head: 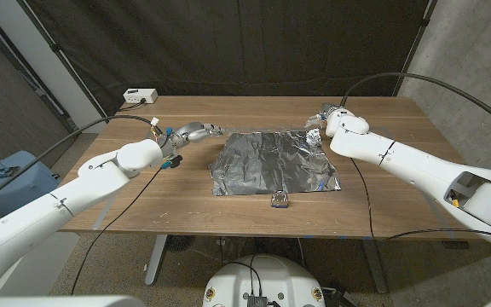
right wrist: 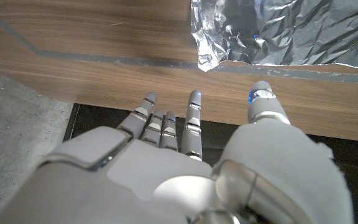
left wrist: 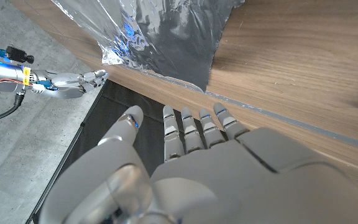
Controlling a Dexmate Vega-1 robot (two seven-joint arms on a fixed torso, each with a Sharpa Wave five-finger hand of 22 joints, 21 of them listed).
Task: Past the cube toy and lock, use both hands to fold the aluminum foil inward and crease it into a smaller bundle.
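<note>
A crinkled sheet of aluminum foil [head: 271, 162] lies spread on the middle of the wooden table [head: 143, 200]. My left hand [head: 196, 132] hovers just off its far left corner, fingers straight and apart, holding nothing. My right hand [head: 318, 121] is at the far right corner, also empty with fingers extended. In the left wrist view my left hand [left wrist: 191, 162] reaches toward the foil [left wrist: 160, 37], and my right hand [left wrist: 67, 84] shows beyond it. The right wrist view shows my right hand [right wrist: 185, 162] short of the foil's corner [right wrist: 291, 31]. A small lock [head: 280, 199] sits at the foil's near edge. The cube toy [head: 171, 162] is under my left forearm.
A white box [head: 139, 96] sits at the table's far left corner. A blue bin [head: 7, 175] stands on the floor to the left. Dark curtains hang behind the table, and a concrete wall is on the right.
</note>
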